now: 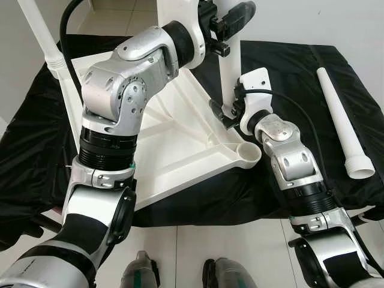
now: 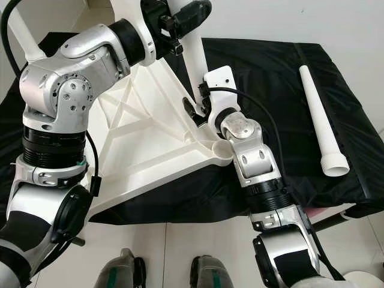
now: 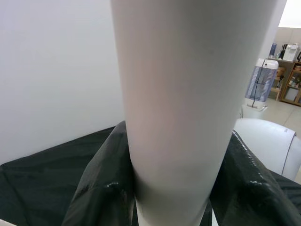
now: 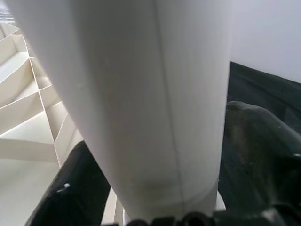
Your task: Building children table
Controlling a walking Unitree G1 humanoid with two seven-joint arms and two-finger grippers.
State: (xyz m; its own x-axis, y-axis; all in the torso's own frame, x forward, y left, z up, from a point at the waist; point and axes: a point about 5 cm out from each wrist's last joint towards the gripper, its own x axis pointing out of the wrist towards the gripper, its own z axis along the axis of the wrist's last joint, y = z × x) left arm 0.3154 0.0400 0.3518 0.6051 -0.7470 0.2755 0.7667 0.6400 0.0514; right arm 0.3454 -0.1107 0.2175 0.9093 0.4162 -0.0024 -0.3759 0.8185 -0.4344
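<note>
On the black cloth (image 1: 300, 72), both claws clamp the upright white leg (image 1: 231, 72): left claw (image 1: 225, 27) high, right claw (image 1: 227, 114) low.

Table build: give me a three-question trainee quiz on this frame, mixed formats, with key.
1. True or false: the loose leg stands upright in a socket.
2. Multiple choice: what are both grippers closed on? A) the loose leg B) the upright leg C) the black cloth
3. Fill in: the empty socket sits at the tabletop corner nearest the ___ arm.

Key
1. False. It lies flat on the cloth, off to the right.
2. B. The left gripper holds it high, the right gripper near its base.
3. Right.
</note>
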